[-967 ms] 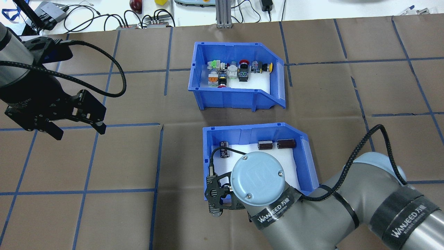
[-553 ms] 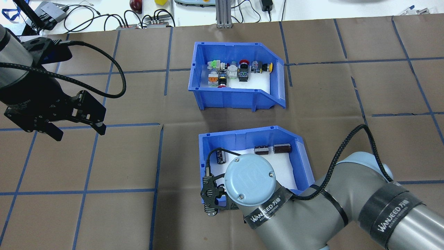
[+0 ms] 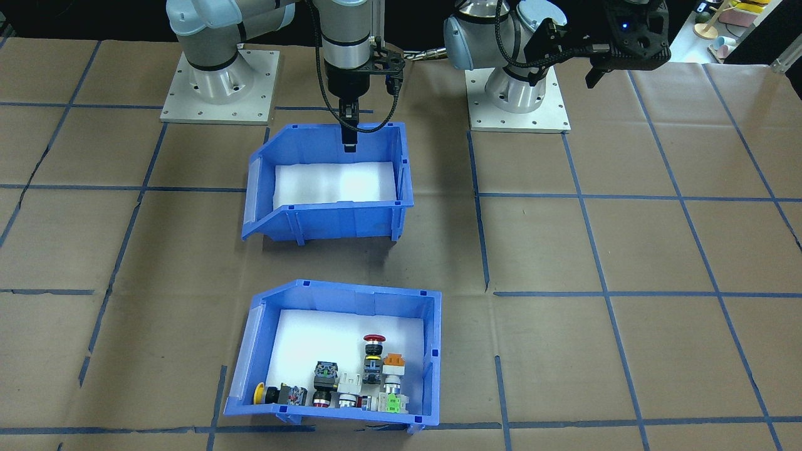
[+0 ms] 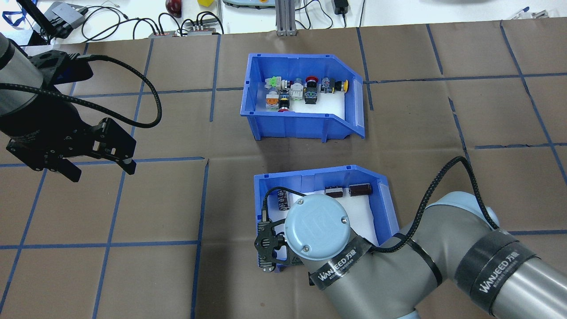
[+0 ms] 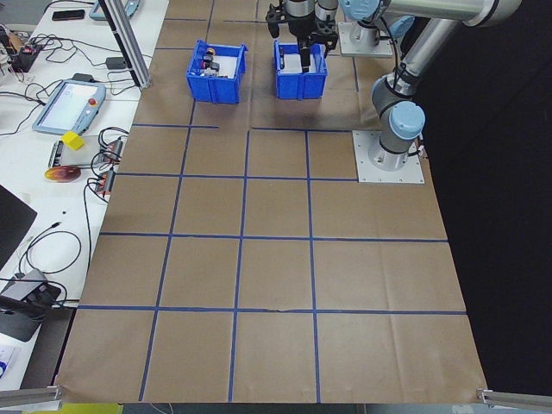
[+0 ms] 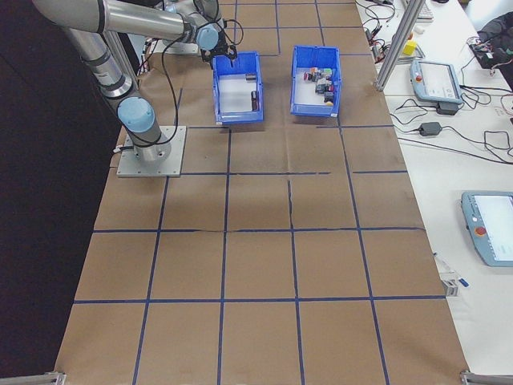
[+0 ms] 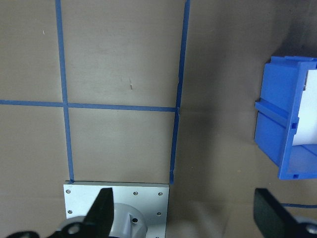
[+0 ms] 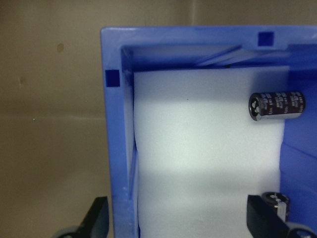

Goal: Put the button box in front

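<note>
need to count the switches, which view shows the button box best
The exterior front-facing view: the button box sits nearest, its switches bunched together but unobstructed. Overhead shows it smaller; both side views show it tiny; the wrist views miss it.

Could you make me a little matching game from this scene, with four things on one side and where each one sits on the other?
Things:
1. button box
2. capacitor bin
3. left gripper
4. right gripper

Places:
A. over bare table paper, away from both bins
B. on the far side of the table from the robot's bases
C. at the wall of the bin nearest the robot
D. between the robot's bases and the other bin

Pairs: 1-B, 2-D, 3-A, 4-C
</note>
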Tool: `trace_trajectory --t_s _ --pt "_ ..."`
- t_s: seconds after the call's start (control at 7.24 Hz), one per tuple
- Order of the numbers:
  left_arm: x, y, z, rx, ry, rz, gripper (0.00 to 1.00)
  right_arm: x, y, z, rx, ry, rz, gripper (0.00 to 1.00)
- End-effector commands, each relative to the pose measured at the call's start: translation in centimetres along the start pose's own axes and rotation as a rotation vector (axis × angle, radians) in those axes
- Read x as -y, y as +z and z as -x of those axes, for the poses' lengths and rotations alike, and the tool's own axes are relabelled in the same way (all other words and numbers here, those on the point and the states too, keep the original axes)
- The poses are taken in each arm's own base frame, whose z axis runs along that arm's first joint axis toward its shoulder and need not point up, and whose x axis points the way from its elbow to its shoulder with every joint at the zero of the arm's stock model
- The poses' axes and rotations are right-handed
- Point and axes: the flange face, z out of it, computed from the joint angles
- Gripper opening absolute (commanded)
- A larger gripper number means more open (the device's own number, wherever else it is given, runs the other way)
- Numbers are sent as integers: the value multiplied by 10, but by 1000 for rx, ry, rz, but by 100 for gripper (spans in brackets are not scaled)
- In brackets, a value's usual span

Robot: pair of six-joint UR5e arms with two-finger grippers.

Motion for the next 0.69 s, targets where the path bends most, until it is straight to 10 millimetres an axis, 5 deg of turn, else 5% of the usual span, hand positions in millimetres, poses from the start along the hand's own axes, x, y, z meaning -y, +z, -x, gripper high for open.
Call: trace_trajectory --t_s 0.0,0.28,0.55 --pt "-1 1 0 1 4 2 99 -2 -52 -14 45 10 36 100" --pt "-1 -2 0 3 9 -5 99 -18 -88 -43 74 62 84 100" --pt "-2 -5 1 11 11 -10 99 -96 -94 -103 51 263 140 100"
